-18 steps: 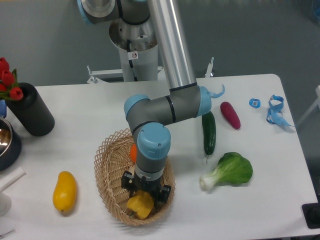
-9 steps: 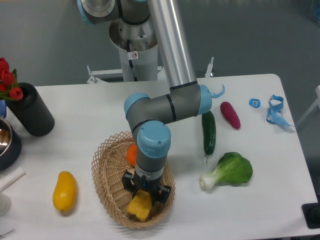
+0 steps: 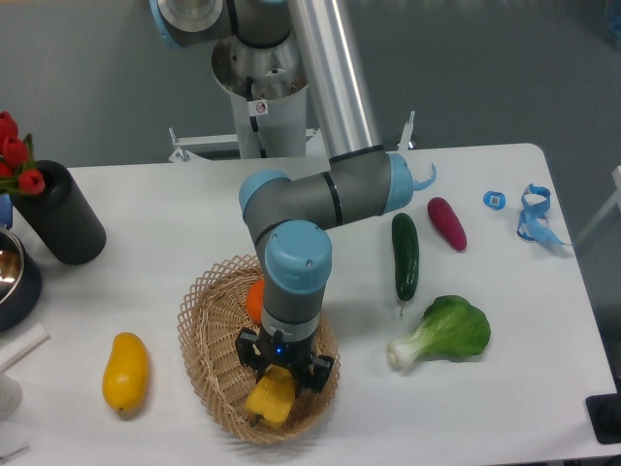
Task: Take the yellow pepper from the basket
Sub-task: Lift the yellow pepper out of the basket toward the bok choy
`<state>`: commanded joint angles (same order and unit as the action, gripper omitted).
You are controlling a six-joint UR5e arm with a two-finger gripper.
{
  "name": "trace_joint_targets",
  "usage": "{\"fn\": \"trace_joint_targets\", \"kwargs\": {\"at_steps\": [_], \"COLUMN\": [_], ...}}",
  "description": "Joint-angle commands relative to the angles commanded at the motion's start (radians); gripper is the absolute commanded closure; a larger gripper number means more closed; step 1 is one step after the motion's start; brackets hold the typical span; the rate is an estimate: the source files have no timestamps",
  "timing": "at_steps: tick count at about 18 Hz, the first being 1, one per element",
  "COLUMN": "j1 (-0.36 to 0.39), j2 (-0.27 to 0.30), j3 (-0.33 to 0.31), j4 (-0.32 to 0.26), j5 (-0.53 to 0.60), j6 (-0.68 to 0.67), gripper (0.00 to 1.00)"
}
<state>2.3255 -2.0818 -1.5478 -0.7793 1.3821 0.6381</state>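
The arm's wrist is blocking most of the basket (image 3: 209, 342) interior, so only the lower part of the yellow pepper (image 3: 271, 400) is showing, and its stem cannot be made out. The pincer (image 3: 276, 385) is sitting low in the basket's right half with its dark fingers flanking the pepper on both sides, clamping it; the exact contact points are hard to see under the wrist. An orange fruit (image 3: 255, 300) is peeking out behind the wrist, mostly hidden. On the desk (image 3: 146, 214), a yellow oval fruit (image 3: 126, 370) is lying well left of the basket, a cucumber (image 3: 406, 256) and a purple eggplant (image 3: 446, 223) are lying to the right, and a bok choy (image 3: 446, 333) is lying near the cucumber's lower end. A black vase (image 3: 63, 214) with red tulips (image 3: 14, 153) is standing at the left, and a metal bowl (image 3: 12, 275) is getting cut off by the left edge. Blue bits (image 3: 533, 214) are sitting at the far right. Compared with the earliest frame, the basket is sitting shifted slightly left, the pepper is appearing a bit higher between the fingers, and the arm's elbow is riding slightly higher.
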Motion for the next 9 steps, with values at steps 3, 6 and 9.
{"fn": "trace_joint_targets", "kwargs": {"at_steps": [3,6,9], "j1": [0.023,0.066,0.1], "j2": [0.035,0.086,0.114], "j3": [0.034,0.075,0.109], "j4": [0.0,0.0,0.0], "j5": [0.0,-0.002,-0.008], "j6": [-0.002,-0.005,-0.003], "gripper": [0.41,0.41,0.41]}}
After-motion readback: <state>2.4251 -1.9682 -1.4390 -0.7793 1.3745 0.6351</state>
